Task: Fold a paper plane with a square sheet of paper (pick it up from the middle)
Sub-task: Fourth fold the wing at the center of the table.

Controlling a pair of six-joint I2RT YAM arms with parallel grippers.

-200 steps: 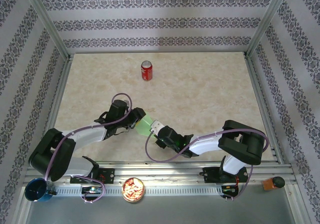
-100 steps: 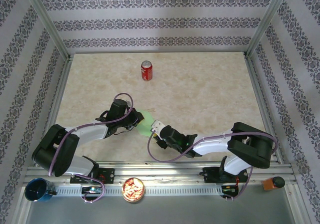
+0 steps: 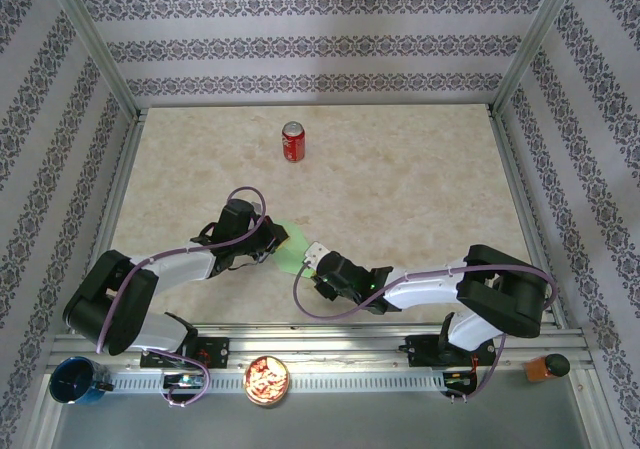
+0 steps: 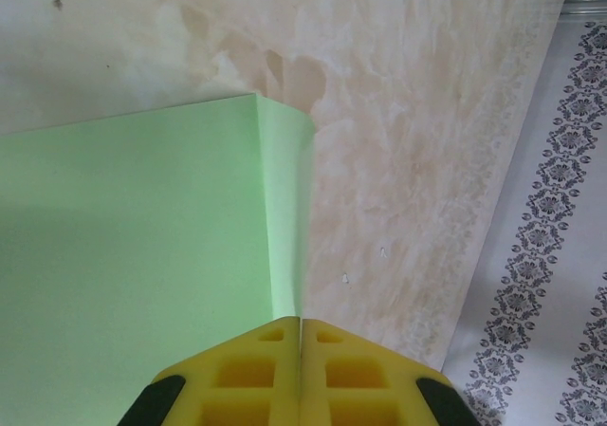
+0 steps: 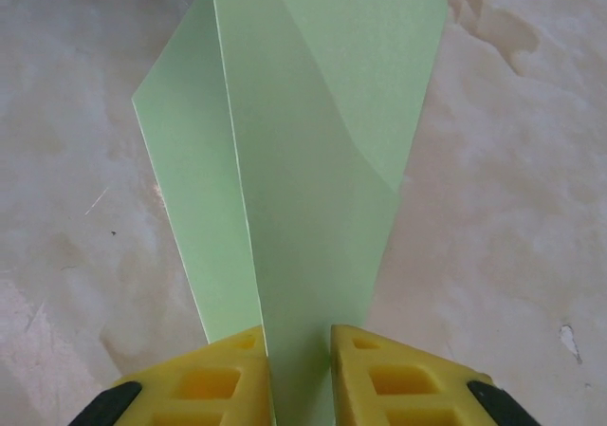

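In front of the can (image 3: 292, 141), only the left pincer grips the paper (image 3: 292, 248).

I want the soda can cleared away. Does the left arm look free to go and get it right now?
Probably not yet: the left gripper is shut on the green paper, which lies loose between the right gripper's open fingers. The table up to the can looks bare, so only the paper ties it up.

Red can (image 3: 292, 141), snack bowl (image 3: 267, 380), blue cup (image 3: 73, 381)
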